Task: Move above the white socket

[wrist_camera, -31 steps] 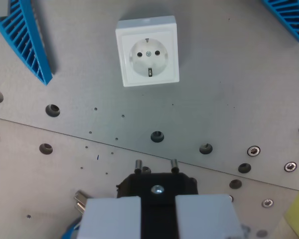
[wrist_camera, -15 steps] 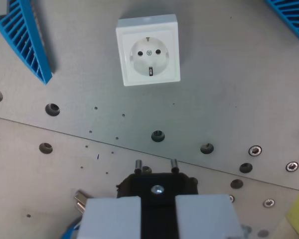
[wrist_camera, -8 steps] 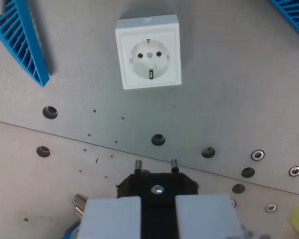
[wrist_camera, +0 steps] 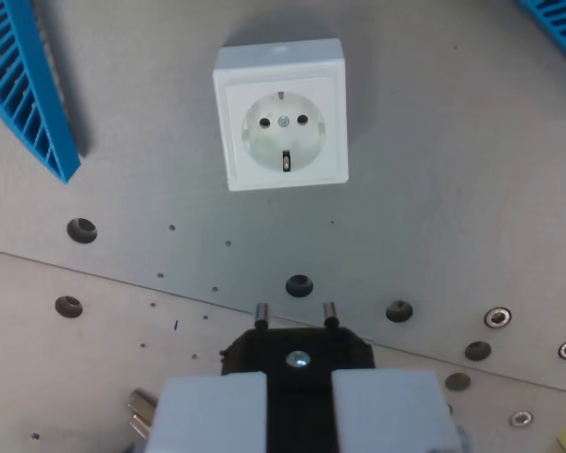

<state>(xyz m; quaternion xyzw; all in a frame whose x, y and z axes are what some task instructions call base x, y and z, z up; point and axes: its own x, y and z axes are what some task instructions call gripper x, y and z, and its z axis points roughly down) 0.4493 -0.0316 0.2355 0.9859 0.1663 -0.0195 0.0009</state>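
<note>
wrist view: square white socket (wrist_camera: 281, 127), seemingly undamaged, round recessed face.

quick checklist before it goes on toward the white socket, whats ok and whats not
1. Black plug gripped by gripper: ok.
2. Both pins pointing toward the white socket: ok.
3. Plug above the socket: not ok, the socket sits well ahead of the pins.
4. Sideways line-up with the socket: roughly ok.
5. Plate between pins and socket free of obstacles: ok; blue rack is off to the wrist view's left.
6. Height above socket: cannot tell.
</note>
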